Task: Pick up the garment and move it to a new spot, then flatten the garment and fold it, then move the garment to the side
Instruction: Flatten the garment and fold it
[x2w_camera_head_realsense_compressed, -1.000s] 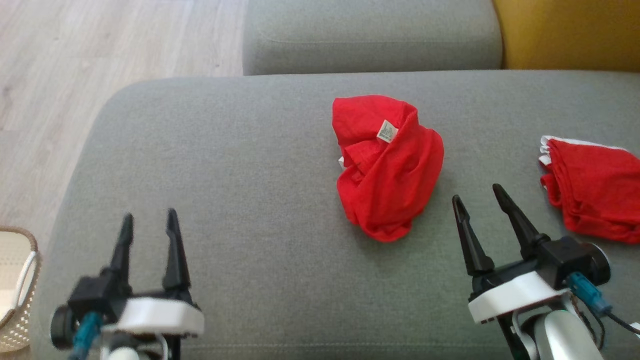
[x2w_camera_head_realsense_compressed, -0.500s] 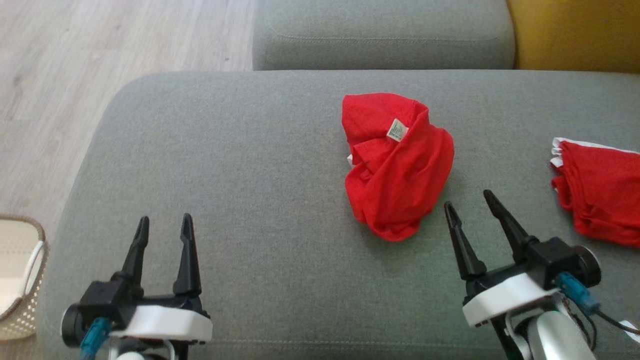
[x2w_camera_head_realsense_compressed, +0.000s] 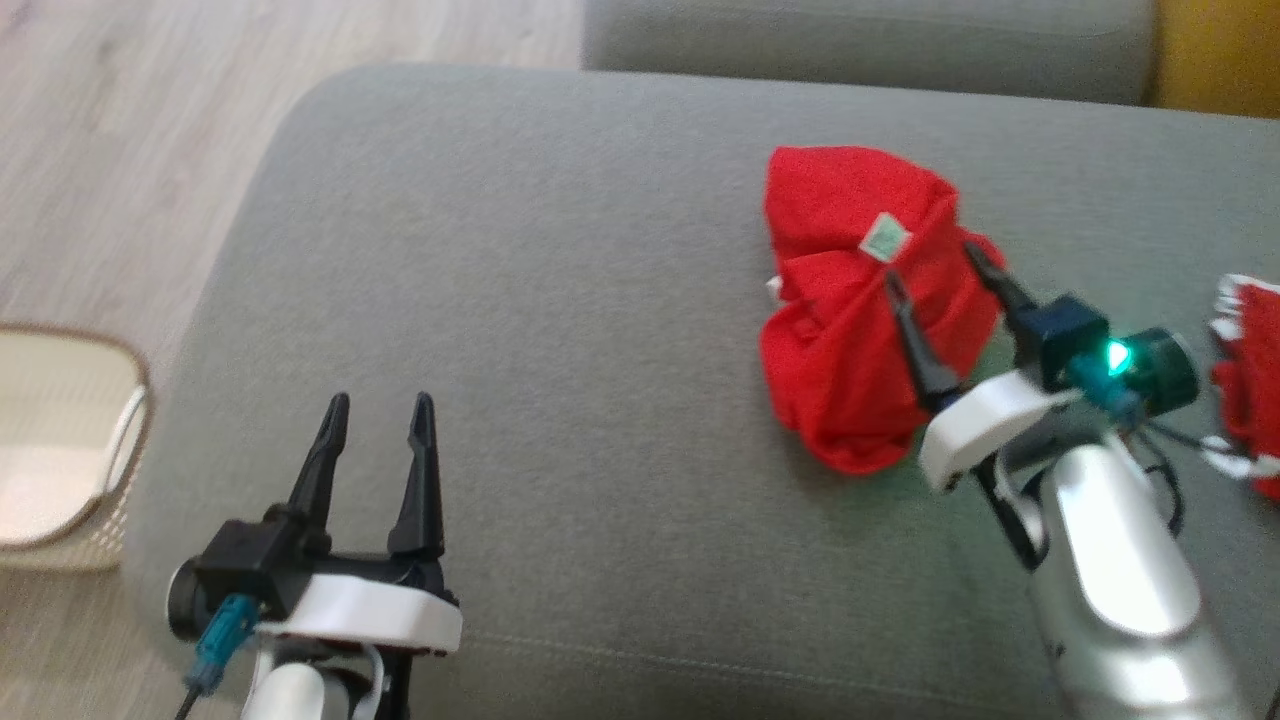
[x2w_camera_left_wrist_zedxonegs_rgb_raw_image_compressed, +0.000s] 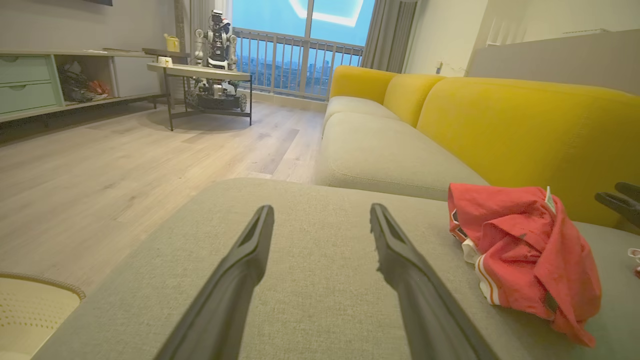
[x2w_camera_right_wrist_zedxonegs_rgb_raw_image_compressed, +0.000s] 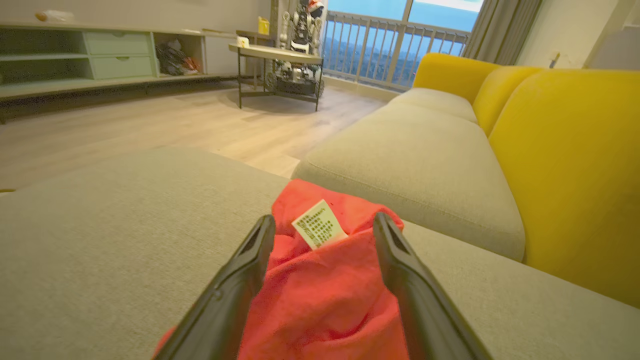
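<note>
Garment (x2w_camera_head_realsense_compressed: 860, 300) bunched at far right of cushion (x2w_camera_head_realsense_compressed: 550, 250), long axis near-to-far; right gripper (x2w_camera_head_realsense_compressed: 930, 265) spread wide, straddling the bunch from near-right, nothing pinched yet; left gripper (x2w_camera_head_realsense_compressed: 382, 400) agape too, empty, well apart at near-left; right arm nearer, probably picks.

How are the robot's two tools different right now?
The right tool has the red garment between its fingers; the left tool points over bare cushion. A green light glows by the right tool; the left tool's body looks dark. Both are open and grip nothing.
</note>
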